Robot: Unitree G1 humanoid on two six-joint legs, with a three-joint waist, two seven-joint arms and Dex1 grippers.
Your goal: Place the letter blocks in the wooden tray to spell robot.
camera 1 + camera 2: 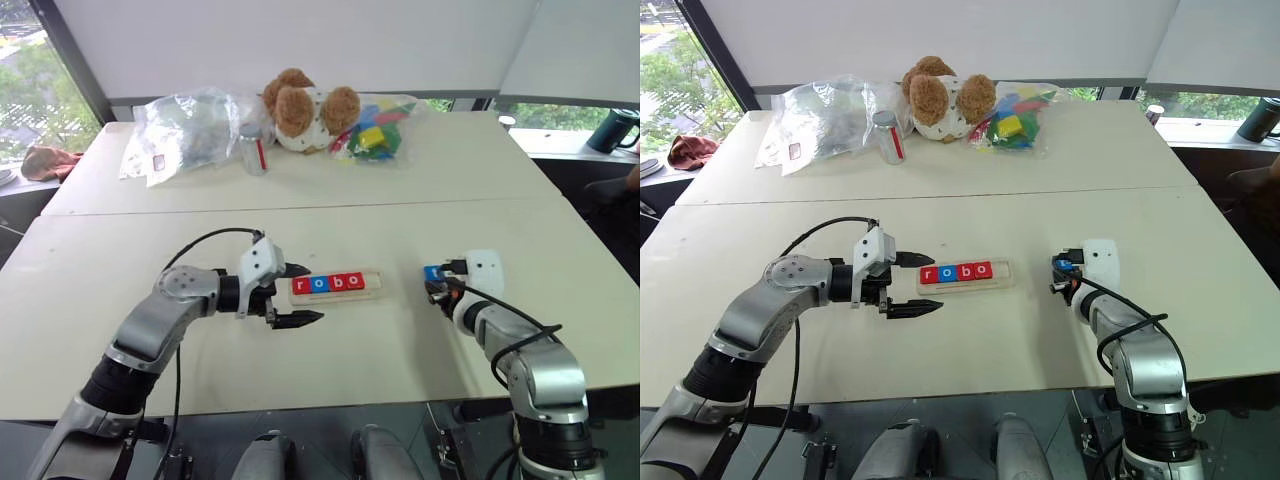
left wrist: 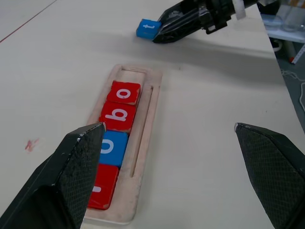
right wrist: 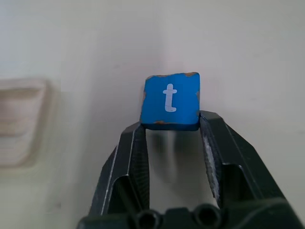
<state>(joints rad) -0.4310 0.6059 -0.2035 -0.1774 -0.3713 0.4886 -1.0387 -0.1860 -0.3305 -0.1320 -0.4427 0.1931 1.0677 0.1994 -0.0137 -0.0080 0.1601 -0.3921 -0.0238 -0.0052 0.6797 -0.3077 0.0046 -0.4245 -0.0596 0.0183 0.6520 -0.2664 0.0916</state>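
The pale wooden tray (image 1: 336, 296) lies at the table's middle. Several letter blocks sit in its groove: red r (image 1: 303, 285), blue o (image 1: 319, 283), red b (image 1: 337, 282), red o (image 1: 353, 281); the slot at its right end is bare (image 2: 133, 75). My right gripper (image 3: 170, 125) is shut on the blue t block (image 3: 170, 101), holding it by its near edge just above the table, to the right of the tray (image 1: 433, 272). My left gripper (image 1: 297, 295) stands open at the tray's left end, one finger on each side of it, holding nothing.
At the table's far side lie a clear plastic bag (image 1: 185, 132), a small can (image 1: 253, 149), a teddy bear (image 1: 305, 108) and a bag of multicoloured toy blocks (image 1: 375, 130). A dark mug (image 1: 612, 130) stands on a ledge at far right.
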